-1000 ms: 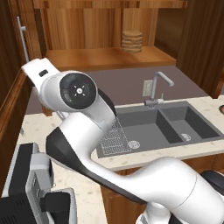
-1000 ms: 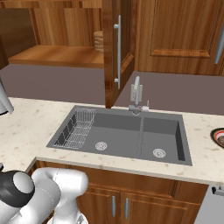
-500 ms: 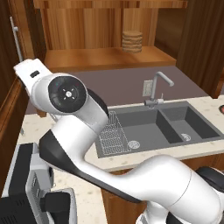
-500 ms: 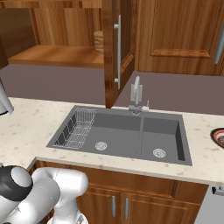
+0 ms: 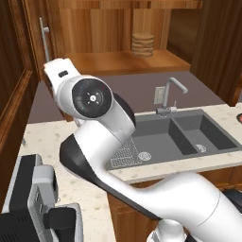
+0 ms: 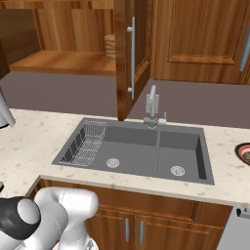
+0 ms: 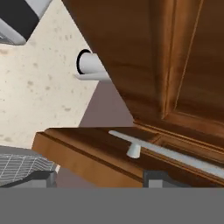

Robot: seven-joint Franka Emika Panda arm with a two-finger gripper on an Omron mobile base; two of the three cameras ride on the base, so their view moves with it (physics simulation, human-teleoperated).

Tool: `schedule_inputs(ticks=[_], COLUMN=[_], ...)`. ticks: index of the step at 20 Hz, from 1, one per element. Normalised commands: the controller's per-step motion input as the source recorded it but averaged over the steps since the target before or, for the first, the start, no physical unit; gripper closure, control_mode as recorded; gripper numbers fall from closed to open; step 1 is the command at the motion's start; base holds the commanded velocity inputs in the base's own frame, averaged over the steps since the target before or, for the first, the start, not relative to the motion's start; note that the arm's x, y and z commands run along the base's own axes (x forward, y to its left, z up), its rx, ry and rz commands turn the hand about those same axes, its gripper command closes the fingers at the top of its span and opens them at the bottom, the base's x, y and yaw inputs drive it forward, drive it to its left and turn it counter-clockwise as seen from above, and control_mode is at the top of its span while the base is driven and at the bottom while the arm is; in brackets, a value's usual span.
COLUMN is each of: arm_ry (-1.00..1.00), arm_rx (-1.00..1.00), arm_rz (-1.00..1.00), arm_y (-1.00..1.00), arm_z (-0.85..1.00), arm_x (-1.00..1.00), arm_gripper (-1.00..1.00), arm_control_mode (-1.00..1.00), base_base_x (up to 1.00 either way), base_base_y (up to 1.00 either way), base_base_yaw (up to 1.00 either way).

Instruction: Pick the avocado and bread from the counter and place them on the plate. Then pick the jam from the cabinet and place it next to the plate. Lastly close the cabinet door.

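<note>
Looking over the arm from the left base view, you see its white elbow joint (image 5: pixel 92 97) swung high and left, toward the open cabinet door (image 5: pixel 28 56) and its long silver bar handle (image 5: pixel 44 42). Behind it the cabinet (image 5: pixel 118 61) stands open, a stack of tan discs (image 5: pixel 142 44) resting on its wooden shelf. From the right base view you have the other open door (image 6: pixel 128 53) edge-on, its bar handle (image 6: pixel 131 58) upright, just left of the faucet (image 6: pixel 153 105), above the back of the grey sink (image 6: pixel 141 154). A wire rack (image 6: pixel 87 144) sits in the sink's left basin, and the speckled beige tabletop (image 6: pixel 29 141) runs round it. At the far right edge of that view you catch a sliver of the plate (image 6: pixel 243 152) lying on the tabletop. In the hand view, tilted with the hand, a brown panelled door (image 7: pixel 175 65) and a silver bar handle (image 7: pixel 170 151) lie close ahead, the handle just above a dark finger tip (image 7: pixel 159 179). How wide the jaws stand, or whether they touch the handle, you cannot tell. The avocado, bread and jam cannot be made out.
</note>
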Motion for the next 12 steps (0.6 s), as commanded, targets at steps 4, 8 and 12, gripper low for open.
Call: schedule_inputs(ticks=[4,8,12], arm_ry=[0.0,0.0,0.0], arm_rx=[0.08,0.13,0.14], arm_rz=[-0.09,-0.03,0.0], arm_y=[-0.64,-0.57,-0.52], arm_z=[0.06,0.19,0.23], arm_x=[0.61,0.63,0.64], arm_gripper=[-1.0,-1.0,-1.0], arm_control_mode=[-1.0,-1.0,-1.0], base_base_x=[0.0,0.0,0.0], base_base_y=[0.0,0.0,0.0], base_base_yaw=[0.0,0.0,0.0])
